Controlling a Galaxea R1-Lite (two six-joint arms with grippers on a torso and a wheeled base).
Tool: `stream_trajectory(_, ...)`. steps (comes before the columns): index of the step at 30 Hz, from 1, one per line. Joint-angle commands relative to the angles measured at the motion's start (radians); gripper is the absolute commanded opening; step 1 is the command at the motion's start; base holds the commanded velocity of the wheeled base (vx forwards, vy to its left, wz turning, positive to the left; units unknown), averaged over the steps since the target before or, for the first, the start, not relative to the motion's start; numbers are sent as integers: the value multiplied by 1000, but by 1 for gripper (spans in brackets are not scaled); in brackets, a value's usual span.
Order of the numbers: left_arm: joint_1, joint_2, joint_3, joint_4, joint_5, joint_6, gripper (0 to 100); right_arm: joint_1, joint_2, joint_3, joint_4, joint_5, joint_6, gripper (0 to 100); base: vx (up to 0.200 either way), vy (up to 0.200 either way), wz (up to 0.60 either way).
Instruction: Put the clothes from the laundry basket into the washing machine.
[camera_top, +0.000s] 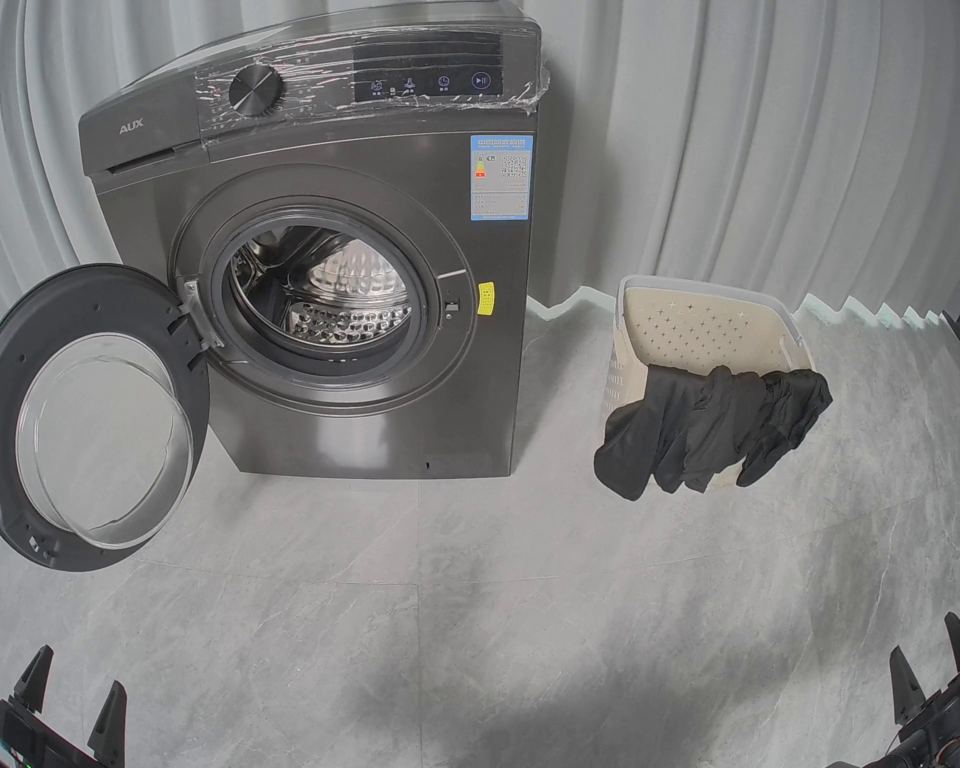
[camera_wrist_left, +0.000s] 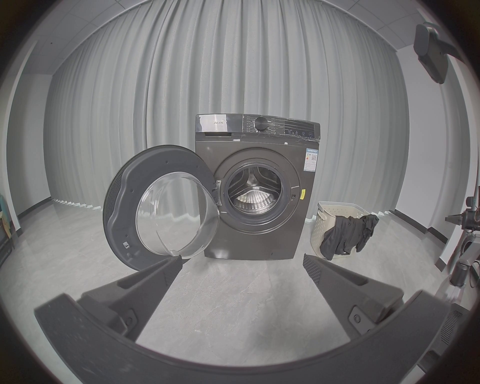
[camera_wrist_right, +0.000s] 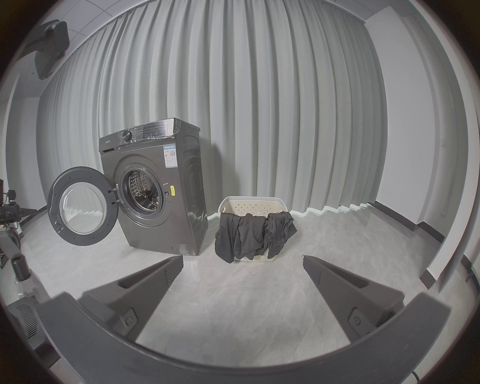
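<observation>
- One washing machine (camera_top: 330, 300), its door (camera_top: 95, 420) open.
- One laundry basket (camera_top: 700, 310) beside the machine; dark clothes (camera_top: 710, 425) lie along its near rim, hanging down.
- Left gripper (camera_wrist_left: 241, 259), right gripper (camera_wrist_right: 242, 259): jaws wide, empty.

The grey floor (camera_top: 500, 620) bears the washing machine (camera_top: 470, 390) and laundry basket (camera_top: 712, 328).

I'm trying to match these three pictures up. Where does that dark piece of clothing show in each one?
Head view: the dark clothes hang over the front rim of the laundry basket, right of centre, to the right of the washing machine.
Left wrist view: the clothes drape over the basket beside the machine, across the floor.
Right wrist view: the clothes drape over the basket's near rim, beside the machine.
Shared landmark: the machine's open round door.
</observation>
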Motion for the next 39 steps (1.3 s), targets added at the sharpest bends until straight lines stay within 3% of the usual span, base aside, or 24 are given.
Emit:
stream_trajectory(1, 1, -16, 15, 0, 1, -1, 100, 1, -13, 15, -1, 0, 0, 100, 0, -200, 0)
stream_trajectory(39, 0, -16, 16, 0, -1, -2, 100, 1, -13, 15, -1, 0, 0, 100, 0, -200, 0)
